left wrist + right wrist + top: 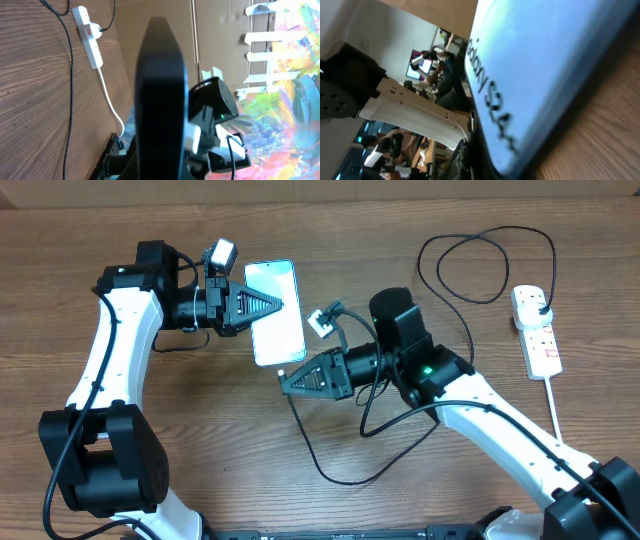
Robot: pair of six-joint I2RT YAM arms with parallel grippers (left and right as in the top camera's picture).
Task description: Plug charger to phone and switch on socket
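Risk, as judged: the phone (278,335), pinched at its edge by the left gripper (280,303), could twist or slip if the connector is pressed in off-line at its lower end. The left gripper is seen clamped on the phone. The right gripper (284,380) sits just beside that end, and the charger (340,482) cable starts at its tip, but a hold cannot be told. The socket (537,330) lies well apart, far right.

White shell links with black joint housings on the left arm (112,345) and the right arm (500,420). Black ribbed, triangular jaws. Thin black cables along the links. Small white camera block at each wrist. Green light (427,371) near the right wrist.
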